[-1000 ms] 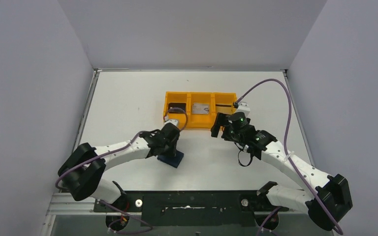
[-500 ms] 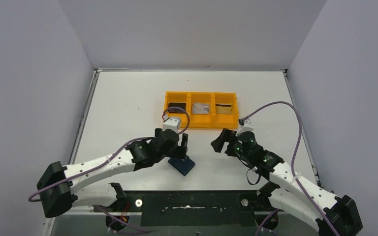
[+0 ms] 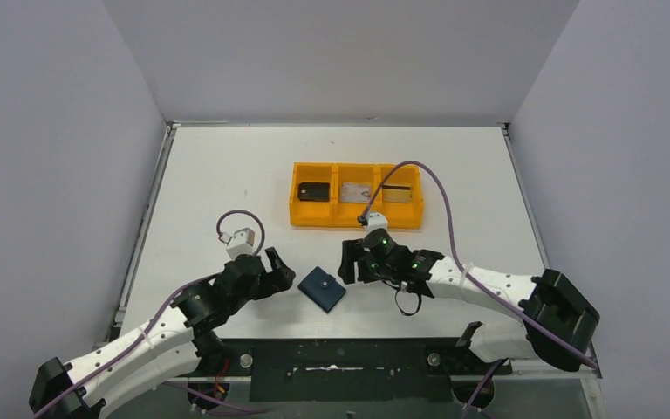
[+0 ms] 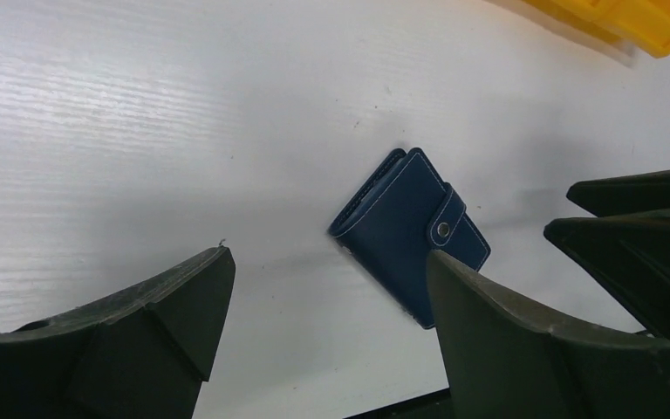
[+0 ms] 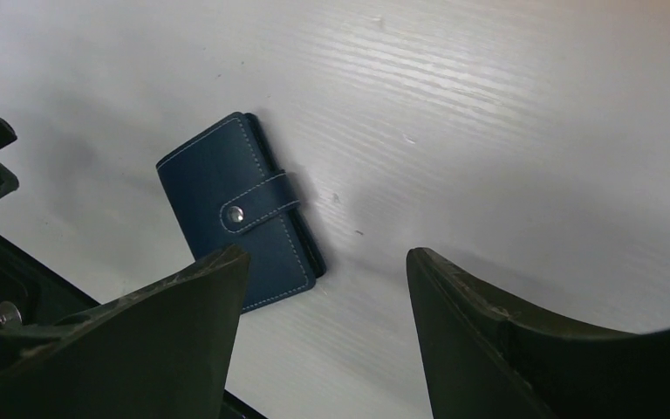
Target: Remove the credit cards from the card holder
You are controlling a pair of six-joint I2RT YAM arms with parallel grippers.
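Observation:
The card holder (image 3: 324, 288) is a navy-blue wallet lying flat on the table, folded shut with its snap tab fastened. It lies free between my two grippers. My left gripper (image 3: 283, 270) stands open just left of it, and the left wrist view shows the card holder (image 4: 410, 231) ahead of the open left gripper (image 4: 327, 262). My right gripper (image 3: 348, 264) is open just right of it, with the card holder (image 5: 240, 218) beyond its left finger. A silver-grey credit card (image 3: 355, 190) and a gold-tan credit card (image 3: 399, 193) lie in the tray.
The orange three-compartment tray (image 3: 356, 220) sits behind the holder; its left compartment holds a dark flat object (image 3: 314, 191). The tray's corner (image 4: 646, 22) shows in the left wrist view. The table's near edge is close in front of the holder.
My left gripper opened, let go of the card holder and drew back to the left. My right arm swung from the tray down to the holder's right side, its jaws narrowing somewhat.

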